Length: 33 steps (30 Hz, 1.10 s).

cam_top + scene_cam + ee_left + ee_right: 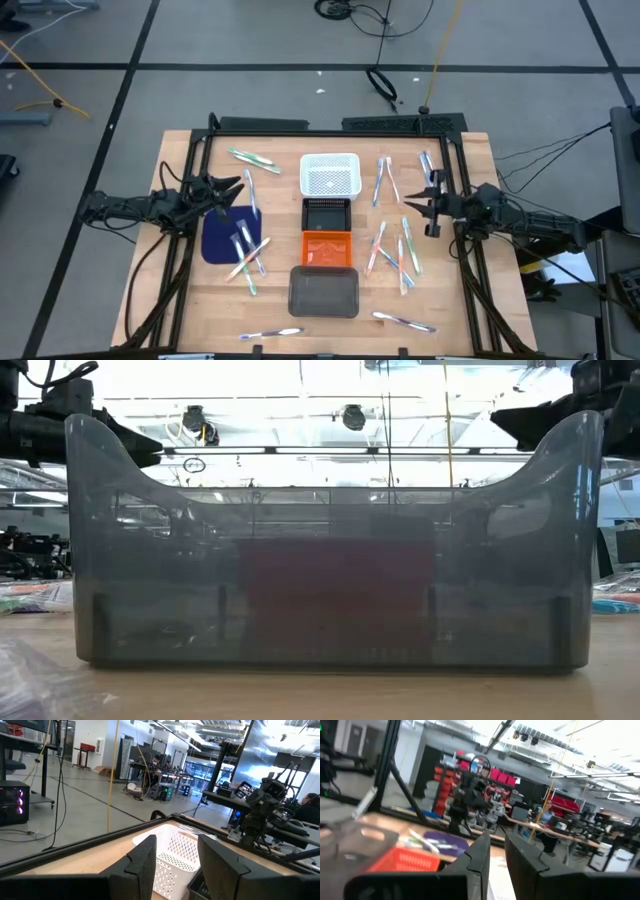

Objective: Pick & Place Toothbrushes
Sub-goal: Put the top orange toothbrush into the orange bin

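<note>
Toothbrushes lie scattered flat on the wooden table: one pair at the far left [252, 160], a few on the dark blue mat [245, 252], a group at the far right [385, 180], another at the right [396, 255], and single ones at the near edge [405, 322]. My left gripper [236, 188] [177, 842] hovers open above the mat's far end, with nothing between its fingers. My right gripper [415, 207] [496, 837] hovers over the right side between the two right groups, its fingers a narrow gap apart and holding nothing.
Down the table's middle stand a white mesh basket [330, 175], a black tray [327, 214], an orange tray [327, 248] and a grey tray [323, 292], which fills the low view [330, 590]. A dark frame [330, 125] runs round the table.
</note>
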Available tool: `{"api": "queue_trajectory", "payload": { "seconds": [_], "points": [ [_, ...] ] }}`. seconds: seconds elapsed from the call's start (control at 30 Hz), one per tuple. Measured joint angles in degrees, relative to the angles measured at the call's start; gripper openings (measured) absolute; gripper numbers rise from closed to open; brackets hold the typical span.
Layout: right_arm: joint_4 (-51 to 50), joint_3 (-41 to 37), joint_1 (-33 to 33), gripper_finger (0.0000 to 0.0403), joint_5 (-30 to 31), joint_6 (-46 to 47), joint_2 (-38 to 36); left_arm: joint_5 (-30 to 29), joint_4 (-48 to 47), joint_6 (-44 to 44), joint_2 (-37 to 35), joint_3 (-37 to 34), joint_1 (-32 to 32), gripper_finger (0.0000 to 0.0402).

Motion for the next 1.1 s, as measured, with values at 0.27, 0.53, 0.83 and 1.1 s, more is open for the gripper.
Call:
{"api": "queue_trajectory", "payload": {
  "seconds": [0.27,0.53,0.83,1.1],
  "points": [
    [0.2,0.0,0.0,0.005,0.0,1.7,0.0,0.0,0.0,5.1,0.0,0.0,0.0,0.0145],
    [0.7,0.0,0.0,0.005,0.0,9.2,0.0,0.0,0.2,5.6,0.0,0.0,0.0,0.0145],
    [-6.1,3.6,0.0,0.005,13.2,19.6,1.6,-0.2,0.5,5.7,0.0,0.0,0.0,0.0145],
    [-17.4,11.9,0.0,0.005,22.7,24.1,12.1,-3.2,0.5,7.5,0.0,0.0,0.0,0.0145]
  ]
}}
